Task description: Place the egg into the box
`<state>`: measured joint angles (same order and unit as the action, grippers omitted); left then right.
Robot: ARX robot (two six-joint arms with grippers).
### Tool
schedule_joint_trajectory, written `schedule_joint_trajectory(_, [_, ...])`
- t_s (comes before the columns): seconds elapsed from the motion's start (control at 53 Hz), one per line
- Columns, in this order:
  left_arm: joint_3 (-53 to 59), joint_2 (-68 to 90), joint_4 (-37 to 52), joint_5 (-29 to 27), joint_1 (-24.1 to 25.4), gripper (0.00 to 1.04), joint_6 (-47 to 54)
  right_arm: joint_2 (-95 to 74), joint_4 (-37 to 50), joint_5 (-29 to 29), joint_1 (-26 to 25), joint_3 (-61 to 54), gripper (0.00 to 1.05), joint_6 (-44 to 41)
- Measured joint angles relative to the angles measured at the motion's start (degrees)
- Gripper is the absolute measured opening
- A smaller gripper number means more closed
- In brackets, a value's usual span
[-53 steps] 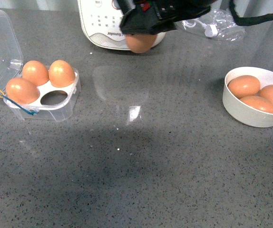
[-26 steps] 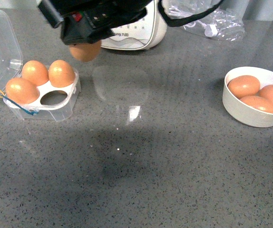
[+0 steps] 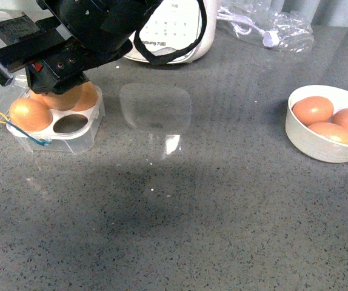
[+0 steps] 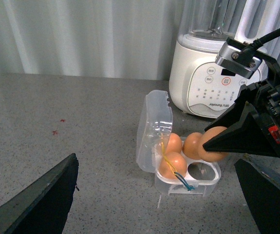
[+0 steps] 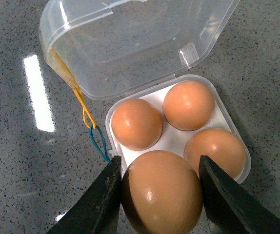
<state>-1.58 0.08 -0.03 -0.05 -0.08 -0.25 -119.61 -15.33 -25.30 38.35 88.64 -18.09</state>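
Orange-brown and smooth, the egg (image 5: pixel 162 191) is pinched at its sides by my right pincer (image 5: pixel 159 170), whose two dark fingers are pressed against the shell. It hangs just above the box (image 5: pixel 173 140), over the corner next to the coloured bands. It is not yet seated, as far as I can tell.

Three of the four hollows already hold matching eggs (image 5: pixel 189 105). The fourth hollow (image 3: pixel 71 123) shows as an empty dark oval in the front view. By my reading the carry is nearly done. What is left is to lower the egg into that hollow and let go.

The box is thin clear plastic with a white inner tray, and its hinged lid (image 5: pixel 130 44) stands open on the left. Yellow and blue bands (image 5: pixel 84 114) trail from one corner.

My left pincer (image 4: pixel 155 161) is spread wide and holds nothing, well back from the box.

Further out, the worktop (image 3: pixel 192 212) is grey speckled stone, glossy with light reflections. A round white bowl (image 3: pixel 295 130) on the right holds three more eggs. A white blender base (image 3: pixel 174 30) stands at the back.
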Motion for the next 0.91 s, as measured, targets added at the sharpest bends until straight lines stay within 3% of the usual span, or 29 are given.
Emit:
schedule_joint_trajectory(0.132, [0.0,0.0,0.0,0.0,0.0,0.98,0.0,-0.39,0.04,0.33,0.07,0.15,0.43,0.04])
schedule_joint_trajectory(0.415, [0.0,0.0,0.0,0.0,0.0,0.98,0.0,-0.2,0.26,0.57,-0.37,0.44,0.99,0.31])
schedule_joint_trajectory(0.566, [0.0,0.0,0.0,-0.02,0.0,0.98,0.0,3.69,3.96,3.17,-1.33,-2.78,0.97,1.42])
schedule_joint_trajectory(0.792, [0.0,0.0,0.0,0.0,0.0,0.98,0.0,14.53,13.57,11.74,-6.25,-14.73,0.97,9.62])
schedule_joint_trajectory(0.906, [0.0,0.0,0.0,0.0,0.0,0.98,0.0,20.92,17.94,20.13,-10.23,-23.67,0.97,14.45])
